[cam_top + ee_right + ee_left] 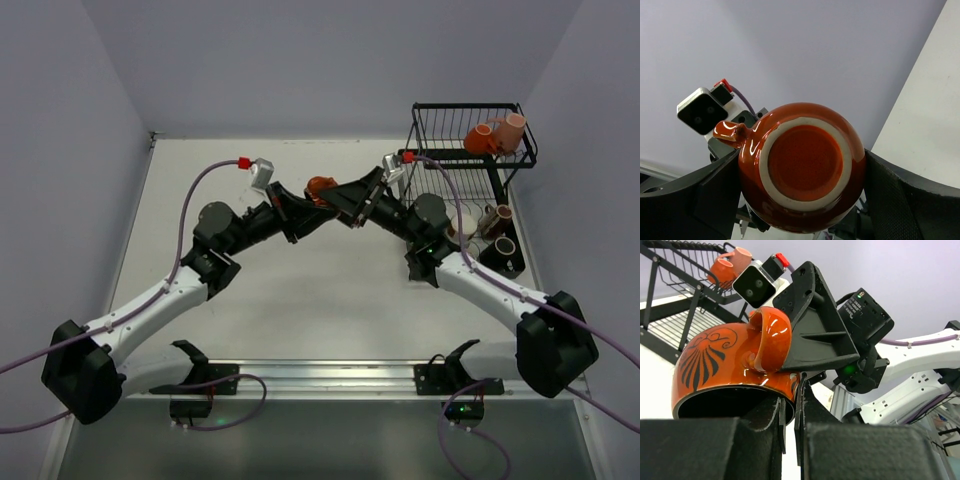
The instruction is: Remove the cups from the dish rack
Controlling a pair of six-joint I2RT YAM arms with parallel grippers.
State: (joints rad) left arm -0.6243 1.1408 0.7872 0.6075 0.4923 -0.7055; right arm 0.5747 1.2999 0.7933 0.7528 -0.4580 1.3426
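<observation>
Above the middle of the surface [300,300], the orange cup [320,186] hangs between both arms (right claw [801,170] clamped across its body, left claw [790,420] pinched shut on its rim), so a right release could tip it loose.

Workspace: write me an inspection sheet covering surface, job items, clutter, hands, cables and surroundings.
Surface: flat white table, both arms bolted at its near edge.
Job's things: glossy orange ceramic mug with black pattern, held between both hands above the table; black wire two-tier dish rack at far right, with an orange cup and a salmon cup in its upper basket, a cream cup, a brown cup and a dark cup on its lower tray.
Clutter: nothing seen.
Hands: left hand shut on the mug's rim; right hand clamped round its body.
Cables: one purple cable loops off the left wrist, a second purple cable off the right.
Surroundings: plain pale grey walls.
</observation>
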